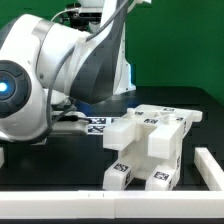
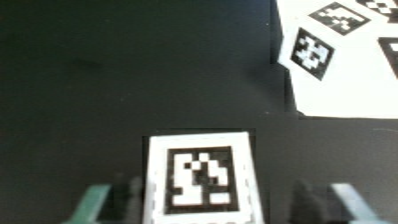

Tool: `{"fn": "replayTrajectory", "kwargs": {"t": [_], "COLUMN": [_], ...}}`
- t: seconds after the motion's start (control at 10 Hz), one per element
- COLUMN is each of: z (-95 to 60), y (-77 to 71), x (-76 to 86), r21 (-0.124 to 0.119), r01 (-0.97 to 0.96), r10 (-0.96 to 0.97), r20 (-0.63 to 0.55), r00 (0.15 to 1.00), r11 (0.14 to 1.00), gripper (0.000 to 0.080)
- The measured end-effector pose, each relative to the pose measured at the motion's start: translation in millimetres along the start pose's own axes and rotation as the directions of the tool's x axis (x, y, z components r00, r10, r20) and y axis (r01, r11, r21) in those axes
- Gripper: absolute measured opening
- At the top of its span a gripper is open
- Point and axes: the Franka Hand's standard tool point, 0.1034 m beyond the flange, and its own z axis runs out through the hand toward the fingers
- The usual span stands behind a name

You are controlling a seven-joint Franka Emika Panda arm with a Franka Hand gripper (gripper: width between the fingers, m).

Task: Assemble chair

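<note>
A small white chair part (image 2: 199, 172) with a black marker tag lies on the black table between my fingers. My gripper (image 2: 222, 205) is open and straddles it. One finger (image 2: 111, 200) is close against the part and the other finger (image 2: 338, 200) stands a little apart from it. In the exterior view the same tagged part (image 1: 98, 125) lies hidden, well to the left of the partly built white chair (image 1: 150, 140), and my arm hides most of the gripper. The chair's tagged pieces also show in the wrist view (image 2: 347, 50).
A white bar (image 1: 208, 165) stands at the exterior view's right edge of the table. The arm's large body (image 1: 40, 70) fills the exterior view's left. The black table (image 2: 125, 70) lies around the small part.
</note>
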Motion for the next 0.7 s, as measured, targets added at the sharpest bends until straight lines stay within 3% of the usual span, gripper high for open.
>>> {"fn": "replayTrajectory", "kwargs": {"t": [0.1, 0.4, 0.5, 0.7], "z": [0.0, -4.4, -13.7, -56.2], "y": [0.0, 0.1, -2.4, -15.3], "x": [-0.1, -1.0, -4.6, -32.8], "r21": [0.000, 0.000, 0.000, 0.027], "r01": [0.000, 0.002, 0.005, 0.004], "r10": [0.000, -0.002, -0.005, -0.003], "r20": [0.000, -0.008, -0.019, -0.047], "r00": [1.000, 1.000, 1.000, 0.999], "r11": [1.000, 1.000, 1.000, 1.000], "gripper": [0.0282, 0.0282, 0.0282, 0.0282]}}
